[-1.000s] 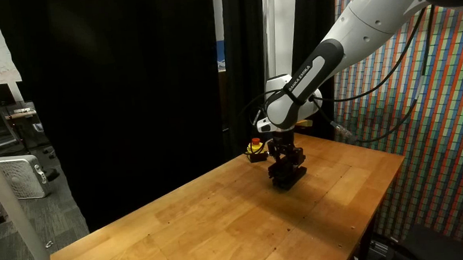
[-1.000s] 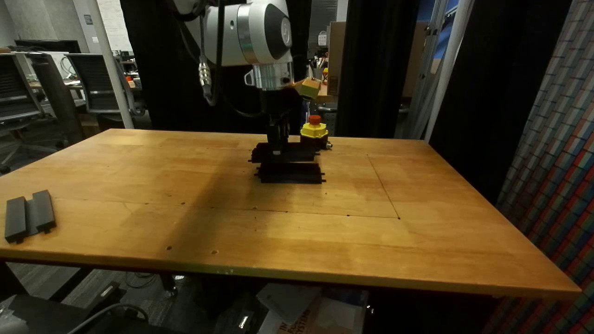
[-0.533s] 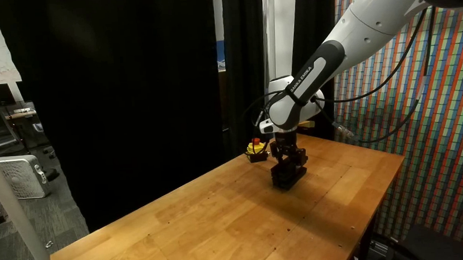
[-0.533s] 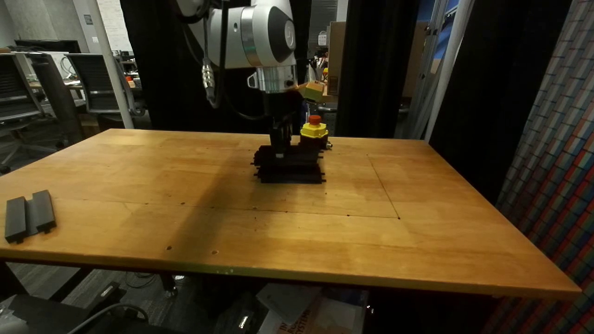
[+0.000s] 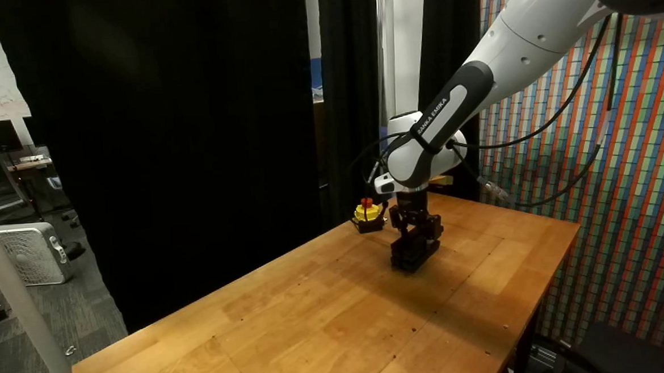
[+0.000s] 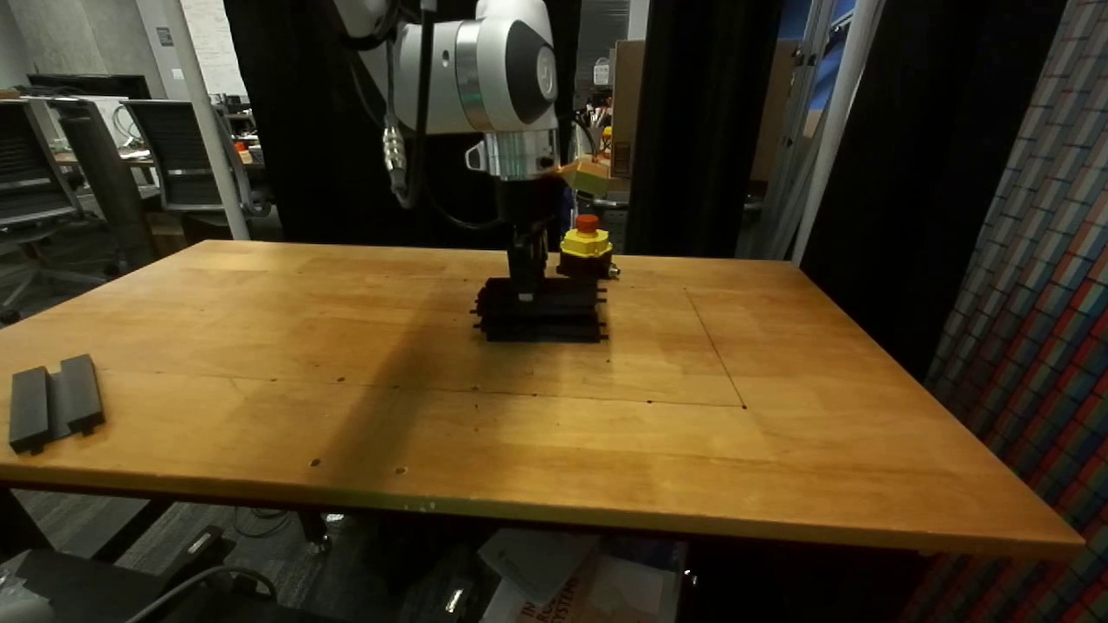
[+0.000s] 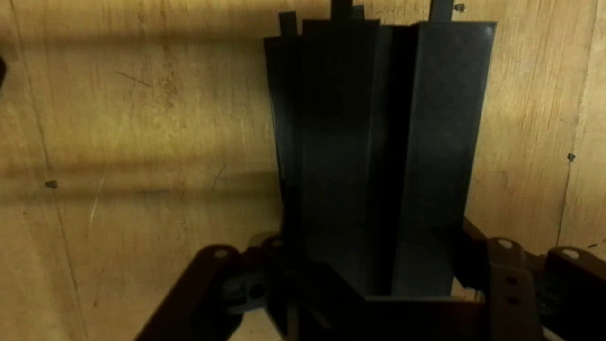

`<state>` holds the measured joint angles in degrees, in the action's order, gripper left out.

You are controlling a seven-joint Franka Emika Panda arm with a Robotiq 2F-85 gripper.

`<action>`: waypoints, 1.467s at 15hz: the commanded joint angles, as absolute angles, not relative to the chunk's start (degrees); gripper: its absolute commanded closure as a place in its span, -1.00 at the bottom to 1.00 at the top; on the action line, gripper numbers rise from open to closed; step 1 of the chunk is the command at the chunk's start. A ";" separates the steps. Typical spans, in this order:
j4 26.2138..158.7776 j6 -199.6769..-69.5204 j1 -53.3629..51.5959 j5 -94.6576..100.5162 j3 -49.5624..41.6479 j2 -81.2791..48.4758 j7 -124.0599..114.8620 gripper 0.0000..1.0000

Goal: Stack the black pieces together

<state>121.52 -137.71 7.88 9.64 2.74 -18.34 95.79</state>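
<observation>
1. One upper black piece [image 6: 564, 298] was gripped by the pincer [image 7: 376, 237], whose jaws were closed against its two long sides, toward eight and four o'clock of it in the wrist view, and were parted only by its breadth.
2. Beneath it, a lower black piece [image 6: 543, 331] was laid on the surface [image 6: 606, 450], toward six o'clock of the first in an exterior view, and the ends of the two were nearly lined up. Whether more than one piece was layered there could not be told.
3. Contact between the two could not be confirmed, since black was set against black; no strip of the surface could be made out between them. An edge, judged to be part of the lower black piece, was shown past the nine o'clock side of the upper black piece in the wrist view, by which a slight sideways offset was suggested.
4. A third piece [image 6: 57, 404], dark grey and similarly shaped, was placed well apart, between eight and nine o'clock of the pair.
5. By judgement, the grasp and the lining-up were largely done, and the stack was nearly formed. The final seating, the release and the withdrawal were left to be carried out. If the third piece was meant to be included, its whole transfer was also left.
</observation>
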 commanded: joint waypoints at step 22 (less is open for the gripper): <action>118.86 -139.49 9.62 3.67 2.69 -20.96 102.36 0.07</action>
